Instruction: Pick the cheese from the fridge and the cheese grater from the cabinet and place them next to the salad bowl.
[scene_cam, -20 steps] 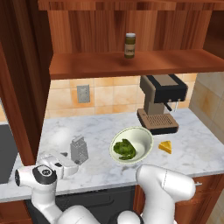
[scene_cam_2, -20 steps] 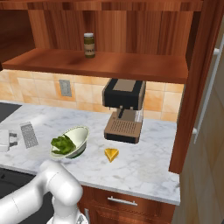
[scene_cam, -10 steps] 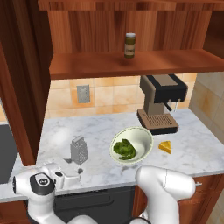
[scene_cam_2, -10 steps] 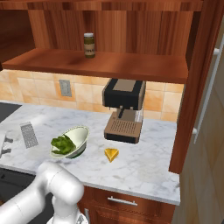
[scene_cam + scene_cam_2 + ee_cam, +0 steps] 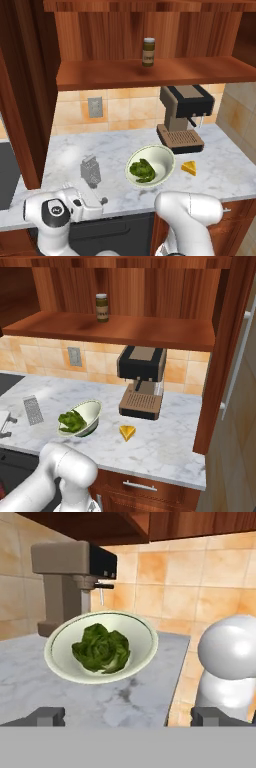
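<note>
The grey cheese grater stands upright on the marble counter, left of the salad bowl. The yellow cheese lies on the counter just right of the bowl. My gripper hovers low at the counter's front edge, in front of the grater. It is open, its tips are wide apart, and nothing is between them. In the hand view it faces the bowl. The wooden cabinet hangs above, its shelf open.
A coffee machine stands behind the bowl against the tiled wall. A dark labelled jar sits on the cabinet shelf. Tall wooden panels close off the counter at both ends.
My hand has drawn back from the grater and sunk toward the counter's front edge, still open. Grater, bowl and cheese have not moved.
</note>
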